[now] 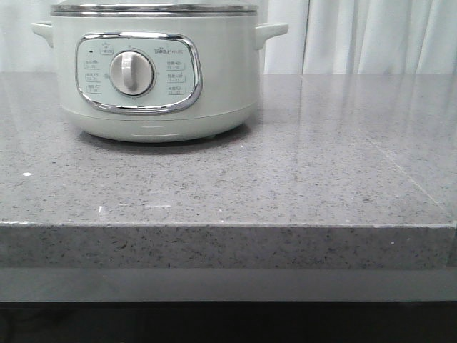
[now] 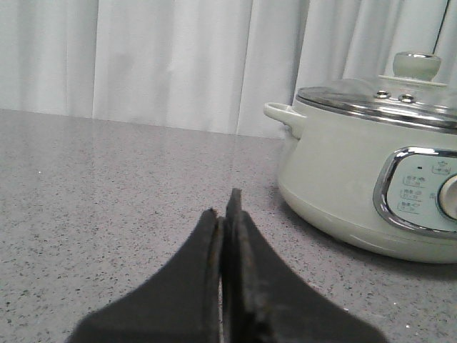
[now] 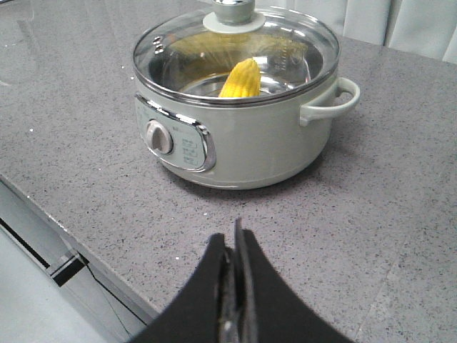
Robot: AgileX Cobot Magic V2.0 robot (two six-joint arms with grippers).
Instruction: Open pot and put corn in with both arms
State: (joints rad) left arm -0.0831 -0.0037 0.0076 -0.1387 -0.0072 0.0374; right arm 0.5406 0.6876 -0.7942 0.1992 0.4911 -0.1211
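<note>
- Both of our grippers are pressed shut on nothing: the left gripper shows its dark fingers meeting at the tips, and the right gripper shows the same.
- Neither gripper touches anything; both hang over bare grey stone countertop, well apart from the pot.
- From the right wrist camera, the mint-green electric pot sits at about 12 o'clock from our fingertips; from the left wrist camera it lies toward 2 o'clock.
- Its glass lid rests on the steel rim, knob upright, so the pot is closed.
- Through the glass we see the yellow corn cob already inside, leaning in the steel bowl.
- In the front view only the pot's body and control dial show, at 11 o'clock on the countertop; no arms appear.
- We judge the task's goal reached, with corn in and lid on; what remains is at most keeping both arms clear.
</note>
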